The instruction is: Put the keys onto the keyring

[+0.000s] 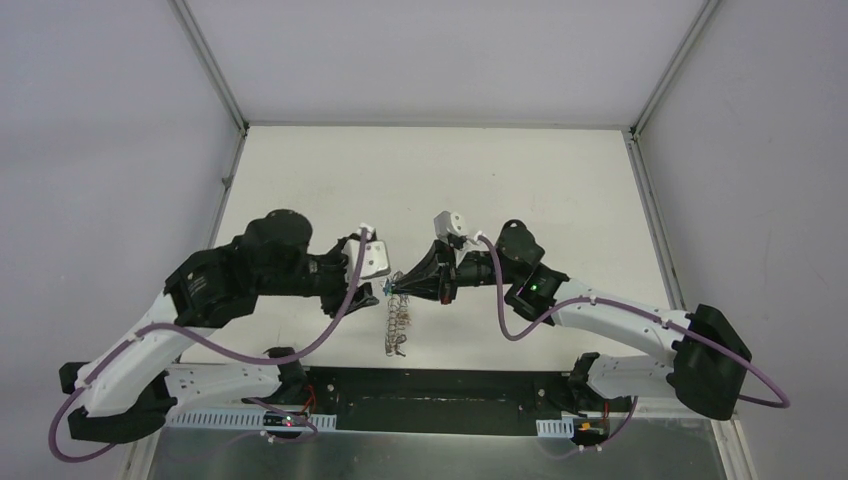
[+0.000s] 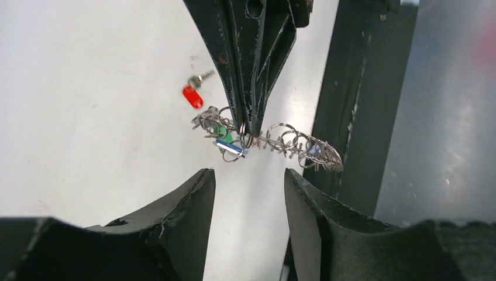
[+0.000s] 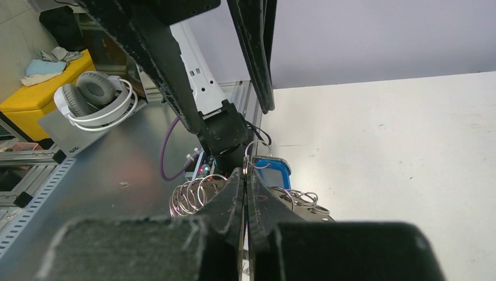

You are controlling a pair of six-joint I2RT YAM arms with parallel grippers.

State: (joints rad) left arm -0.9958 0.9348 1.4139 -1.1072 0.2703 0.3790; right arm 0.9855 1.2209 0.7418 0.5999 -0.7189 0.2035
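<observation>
The keyring (image 2: 292, 143) is held edge-on above the table, its rim lined with small wire loops. My right gripper (image 3: 245, 175) is shut on it and comes down from the top of the left wrist view (image 2: 250, 126). The blue-tagged key (image 3: 272, 172) hangs among the loops right beside the right fingertips; it also shows in the left wrist view (image 2: 229, 147), next to a green tag (image 2: 221, 132). The red-tagged key (image 2: 193, 93) lies loose on the white table behind the ring. My left gripper (image 2: 248, 178) is open and empty, just short of the ring. In the top view the two grippers (image 1: 385, 285) (image 1: 405, 285) meet tip to tip over the ring (image 1: 398, 325).
A black strip (image 2: 345, 93) and a grey metal plate (image 2: 444, 117) run along the table's near edge under the ring. White headphones (image 3: 93, 99) and a yellow box (image 3: 41, 93) lie off the table. The table (image 1: 440, 180) is walled at the back and sides.
</observation>
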